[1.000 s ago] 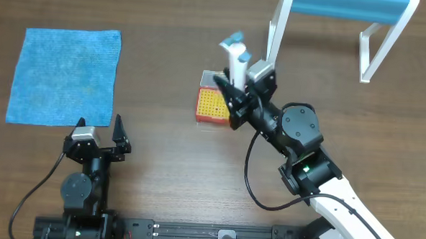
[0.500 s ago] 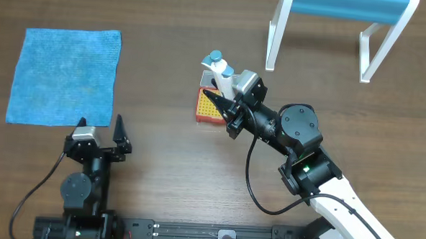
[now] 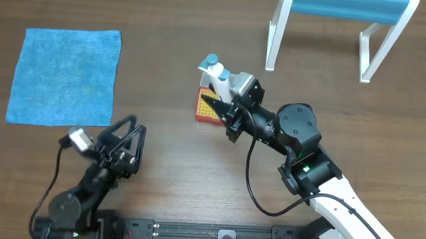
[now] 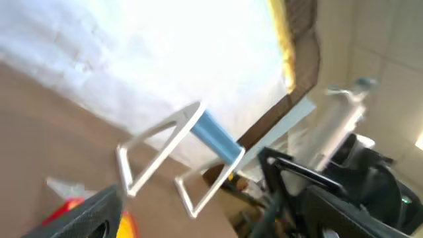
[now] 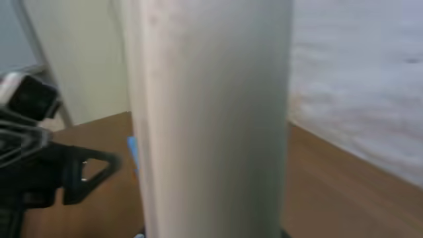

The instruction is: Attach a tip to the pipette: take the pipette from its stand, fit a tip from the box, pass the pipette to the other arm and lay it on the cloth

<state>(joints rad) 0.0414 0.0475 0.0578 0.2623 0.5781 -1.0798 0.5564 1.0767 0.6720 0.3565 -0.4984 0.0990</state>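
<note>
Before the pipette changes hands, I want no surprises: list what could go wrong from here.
1. The right gripper holds the pipette at a tilt by the tip box; it may miss a tip or shove the box.
2. The stand is near; a wide swing could clip its leg.

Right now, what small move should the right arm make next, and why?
Probably hold the pipette up, nearly still, for the left gripper to come and take it. The right gripper is shut on the pipette and appears to hold it over the box's yellow tips. Its lower end is hidden, so whether a tip is already on cannot be told. The left gripper is open, well apart from it.
</note>
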